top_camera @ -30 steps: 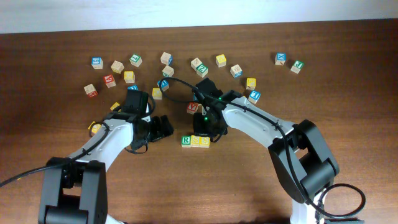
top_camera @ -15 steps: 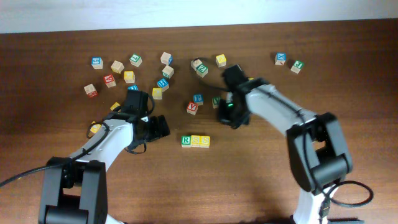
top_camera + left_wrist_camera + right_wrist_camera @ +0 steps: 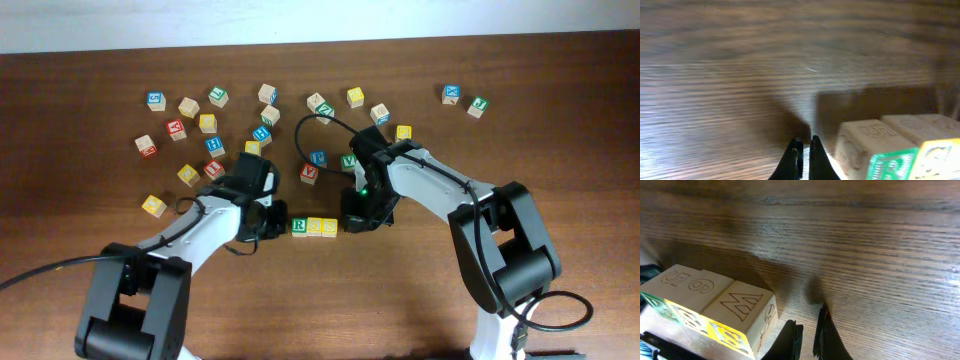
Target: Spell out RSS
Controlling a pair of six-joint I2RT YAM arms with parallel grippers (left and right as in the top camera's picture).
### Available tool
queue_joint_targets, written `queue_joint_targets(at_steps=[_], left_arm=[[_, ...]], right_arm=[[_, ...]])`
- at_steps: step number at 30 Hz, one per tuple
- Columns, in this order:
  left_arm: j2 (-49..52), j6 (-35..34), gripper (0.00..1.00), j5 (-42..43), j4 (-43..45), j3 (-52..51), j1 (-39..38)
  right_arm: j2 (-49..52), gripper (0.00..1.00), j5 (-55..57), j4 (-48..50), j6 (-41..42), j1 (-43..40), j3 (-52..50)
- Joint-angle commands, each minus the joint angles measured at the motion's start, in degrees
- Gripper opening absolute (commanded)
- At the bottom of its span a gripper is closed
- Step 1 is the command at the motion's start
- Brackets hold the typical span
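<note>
Table point(image 3: 400, 300) holds RSS point(image 3: 314, 227) between left gripper point(image 3: 277, 222), right gripper point(image 3: 352, 223).

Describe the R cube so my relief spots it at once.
On the wooden table, find the tight row of three cubes between the left gripper and right gripper, apart from the scattered ones. The R cube is the end by the left gripper: green top with a white R, while its two neighbours are yellow.

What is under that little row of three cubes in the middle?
Only the wooden table: the green R cube and the yellow cubes beside it rest directly on it. Their bottom faces are covered, so any letters there cannot be seen.
</note>
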Motion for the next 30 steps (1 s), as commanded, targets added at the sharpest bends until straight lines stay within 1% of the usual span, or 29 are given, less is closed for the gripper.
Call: queue_joint_targets(at_steps=[1, 7, 10, 19, 22, 25, 30], left_arm=[[0.72, 1.09, 0.00, 1.29, 1.36, -0.72, -2.27], [0.72, 1.07, 0.00, 1.75, 1.33, -0.72, -2.71], [0.72, 1.09, 0.00, 4.74, 1.29, -0.72, -2.71], [0.72, 1.07, 0.00, 4.68, 0.24, -0.72, -2.71], [0.72, 1.07, 0.00, 2.73, 0.24, -0.72, -2.69], [0.72, 1.09, 0.00, 2.75, 0.39, -0.72, -2.71], [0.72, 1.09, 0.00, 2.71, 0.68, -0.72, -2.69]], right_arm=[[0.09, 0.05, -0.55, 0.42, 0.72, 0.50, -0.09], [0.09, 0.05, -0.57, 1.97, 0.72, 0.50, -0.09], [0.09, 0.05, -1.92, 3.43, 0.72, 0.50, -0.09], [0.09, 0.05, -3.13, 5.07, 1.79, 0.50, -0.09], [0.09, 0.04, -3.10, 4.13, 1.81, 0.50, -0.09], [0.09, 0.04, -3.08, 2.91, 3.28, 0.50, -0.09], [0.09, 0.04, -0.85, 2.84, 3.26, 0.50, -0.09]])
